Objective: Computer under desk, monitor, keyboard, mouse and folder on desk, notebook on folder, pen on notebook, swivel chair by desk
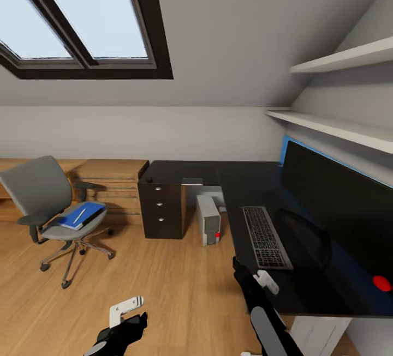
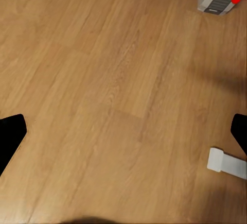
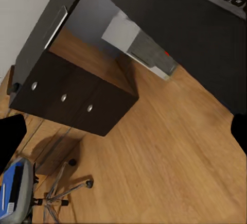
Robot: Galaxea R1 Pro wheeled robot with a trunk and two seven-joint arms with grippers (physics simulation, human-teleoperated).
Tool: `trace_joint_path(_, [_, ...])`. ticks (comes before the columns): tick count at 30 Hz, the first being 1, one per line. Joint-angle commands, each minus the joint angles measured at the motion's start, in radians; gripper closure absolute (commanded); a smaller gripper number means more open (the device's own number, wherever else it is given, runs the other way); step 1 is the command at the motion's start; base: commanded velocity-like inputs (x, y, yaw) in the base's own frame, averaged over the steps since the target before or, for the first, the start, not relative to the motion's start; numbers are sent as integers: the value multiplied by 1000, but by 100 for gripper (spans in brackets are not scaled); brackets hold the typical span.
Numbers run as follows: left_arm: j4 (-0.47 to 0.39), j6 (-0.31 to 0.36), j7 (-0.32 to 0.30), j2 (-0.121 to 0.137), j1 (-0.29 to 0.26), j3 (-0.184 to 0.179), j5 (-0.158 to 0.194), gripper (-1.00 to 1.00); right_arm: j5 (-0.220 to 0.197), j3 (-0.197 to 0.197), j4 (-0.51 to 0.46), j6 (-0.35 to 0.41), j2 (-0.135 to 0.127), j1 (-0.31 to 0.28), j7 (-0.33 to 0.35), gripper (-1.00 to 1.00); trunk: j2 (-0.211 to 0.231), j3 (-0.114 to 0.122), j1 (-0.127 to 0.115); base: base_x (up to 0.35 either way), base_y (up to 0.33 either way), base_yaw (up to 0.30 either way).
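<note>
Both our grippers hang low and idle: our left gripper (image 1: 126, 318) hovers over the bare wooden floor (image 2: 103, 95), and its wrist view shows dark fingertips at the far edges, so its jaws stand wide with nothing between them. Our right gripper (image 1: 266, 281) sits just beside the desk's front edge, near the keyboard's near end; its wrist view likewise shows the fingers spread wide apart and empty.

Working down in size, the long L-shaped glossy black desk (image 1: 234, 181) fills the corner under the white wall shelves (image 1: 338, 59), with a dark three-drawer pedestal (image 1: 161, 209) at its far end. The wide black flat-screen monitor (image 1: 338, 203) stands on it against the blue back panel, a red dot at its lower corner, so that part looks done. The grey upholstered swivel chair (image 1: 46, 203) stands well apart from the desk, on the open floor. The boxy light-grey computer tower (image 1: 208, 218) sits under the desk, where it belongs. The slim dark-keyed keyboard (image 1: 266, 236) lies in front of the monitor.

On the chair seat rests the flat bright blue folder (image 1: 82, 215), with what looks like the thin white pen (image 1: 80, 215) lying across it; we cannot make out the notebook or the mouse. We judge the folder stack comes next, which means crossing to the chair.
</note>
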Motion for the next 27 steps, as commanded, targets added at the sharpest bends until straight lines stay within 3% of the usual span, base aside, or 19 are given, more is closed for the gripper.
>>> trace_joint_path(1, [-1, 1, 10, 0, -1, -1, 10, -100, 0, 13, -2, -8, 1, -1, -7, -100, -1, -1, 0, 0, 333, 0])
trace_joint_path(3, [-1, 1, 11, 0, -1, -2, 10, -100, 10, 37, -4, -7, 2, -1, -15, -100, -1, -1, 0, 0, 333, 0])
trace_joint_path(6, [-1, 1, 13, -1, 0, -2, 9, -100, 27, 107, -8, 13, 2, -2, -85, -100, -1, -1, 0, 12, 333, 0])
trace_joint_path(10, [-1, 1, 13, -1, 0, -3, 9, -100, 48, 139, -13, 56, 2, -7, -172, -100, -1, -1, 0, 64, 333, 0])
trace_joint_path(12, [-1, 1, 13, -1, -1, -3, 9, -100, 66, 150, -22, 115, 2, -17, -245, -100, -1, -1, 0, 121, 323, 0])
trace_joint_path(13, [-1, 1, 13, -1, -1, -3, 9, -100, 90, 158, -42, 238, 0, -38, -339, -100, -1, -1, 0, 205, 271, 0])
trace_joint_path(14, [-1, 1, 13, -1, -1, -3, 9, -100, 97, 158, -54, 277, -2, -44, -360, -100, -1, -1, 0, 227, 252, 0])
trace_joint_path(18, [-1, 1, 14, -1, -1, -5, 9, -100, 105, 153, -90, 309, -6, -52, -383, -100, -1, -1, 0, 249, 237, 0])
trace_joint_path(22, [-1, 0, 14, -1, -1, -5, 9, -100, 108, 150, -114, 250, -9, -55, -393, -100, -1, -1, 0, 292, 200, 0])
trace_joint_path(27, [-1, 0, 14, -1, -1, -6, 9, -100, 108, 153, -117, 236, -20, -55, -386, -100, -1, -1, 0, 304, 180, 0])
